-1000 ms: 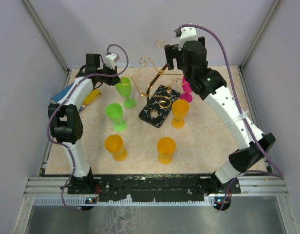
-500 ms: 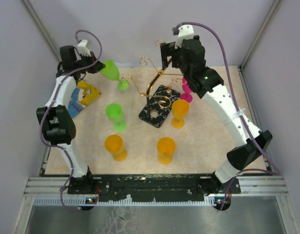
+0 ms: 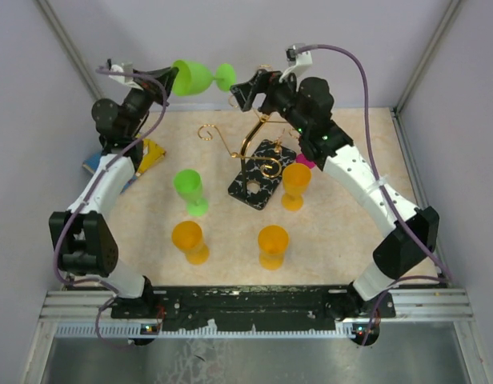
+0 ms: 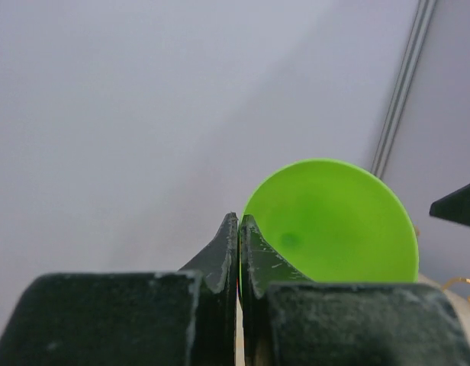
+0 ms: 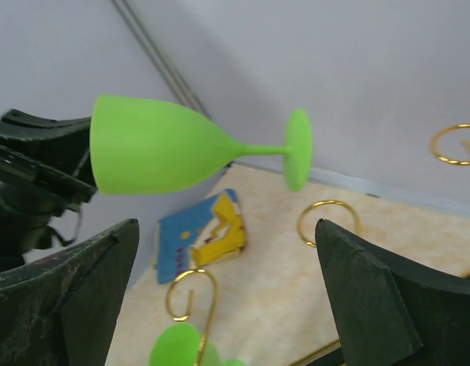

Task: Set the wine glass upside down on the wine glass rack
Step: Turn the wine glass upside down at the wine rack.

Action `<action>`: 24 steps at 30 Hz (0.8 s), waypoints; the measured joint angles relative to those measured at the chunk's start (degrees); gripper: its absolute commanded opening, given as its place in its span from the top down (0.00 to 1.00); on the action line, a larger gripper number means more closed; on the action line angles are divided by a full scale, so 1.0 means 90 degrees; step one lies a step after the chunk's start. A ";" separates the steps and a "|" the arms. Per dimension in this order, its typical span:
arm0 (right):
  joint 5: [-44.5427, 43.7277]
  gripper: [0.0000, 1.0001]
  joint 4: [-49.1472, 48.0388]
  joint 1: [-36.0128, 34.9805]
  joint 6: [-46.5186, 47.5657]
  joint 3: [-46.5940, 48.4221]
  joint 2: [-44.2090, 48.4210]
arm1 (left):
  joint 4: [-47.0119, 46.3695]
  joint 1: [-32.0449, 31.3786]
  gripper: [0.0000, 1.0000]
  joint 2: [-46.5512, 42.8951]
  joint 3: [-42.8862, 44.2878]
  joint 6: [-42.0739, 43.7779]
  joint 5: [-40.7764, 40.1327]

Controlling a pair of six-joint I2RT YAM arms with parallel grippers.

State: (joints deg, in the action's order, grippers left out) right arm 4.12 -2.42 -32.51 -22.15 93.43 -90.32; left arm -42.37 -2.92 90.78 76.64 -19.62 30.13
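The green glass hangs sideways in the air above the rack. The left gripper pinches its rim. The right gripper stands wide open beside its foot.

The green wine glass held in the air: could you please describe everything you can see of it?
This lime-green wine glass looks like opaque matte plastic, with a rounded bowl, a thin stem and a round foot. It hangs on its side high above the table, foot toward the open right gripper, which does not touch it. The left gripper pinches the bowl's rim.
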 measured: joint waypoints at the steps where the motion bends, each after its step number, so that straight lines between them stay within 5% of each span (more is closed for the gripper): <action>1: 0.0141 0.02 -0.0216 0.0010 -0.0214 -0.0095 0.0000 | -0.0403 -0.0134 1.00 -0.0075 -0.0177 0.0010 -0.0214; 6: 0.0957 0.07 -0.1634 0.0148 -0.1610 -0.0335 -0.0049 | -0.1647 -0.0716 1.00 -0.0148 -0.0563 0.0401 -0.1175; 11: 0.1732 0.01 -0.2696 0.0425 -0.3245 -0.0172 -0.0374 | -0.2302 -0.1090 1.00 -0.0223 -0.0733 0.0981 -0.1863; 24: 0.2387 0.15 -0.2596 0.0639 -0.5656 0.0420 -0.1576 | -0.2934 -0.1457 1.00 -0.0646 -0.1205 0.1496 -0.2341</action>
State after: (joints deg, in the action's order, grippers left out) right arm 25.61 -25.78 -26.76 -73.06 97.21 -104.51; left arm -68.77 -16.03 84.97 65.80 -6.15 9.06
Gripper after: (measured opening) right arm 0.875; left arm 0.009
